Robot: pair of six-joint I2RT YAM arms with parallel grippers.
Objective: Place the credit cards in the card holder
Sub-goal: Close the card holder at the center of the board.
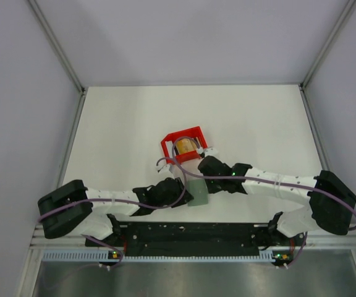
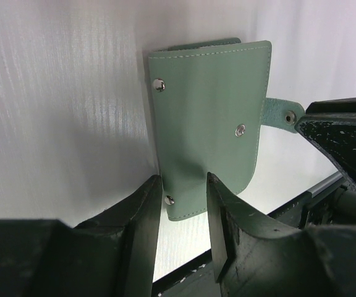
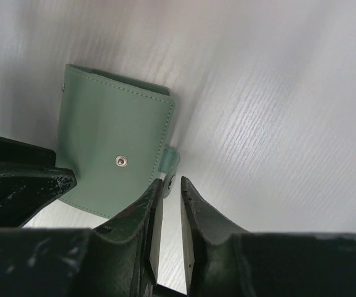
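Note:
The grey-green card holder (image 1: pixel 197 192) lies folded on the white table between both arms. In the left wrist view my open left gripper (image 2: pixel 183 178) straddles the near corner of the card holder (image 2: pixel 209 117); one finger (image 2: pixel 224 198) rests on the leather, which is creased there. The right gripper (image 3: pixel 172 180) is nearly closed around the snap strap (image 3: pixel 170 162) sticking out from the edge of the card holder (image 3: pixel 113 148). From above, the left gripper (image 1: pixel 181 187) and right gripper (image 1: pixel 206 173) flank the holder. Tan credit cards (image 1: pixel 186 149) sit in the red bin.
The red plastic bin (image 1: pixel 195 132) stands just behind the holder, close to the right gripper. Grey walls enclose the table on three sides. The black arm-base rail (image 1: pixel 190 232) runs along the near edge, just in front of the holder.

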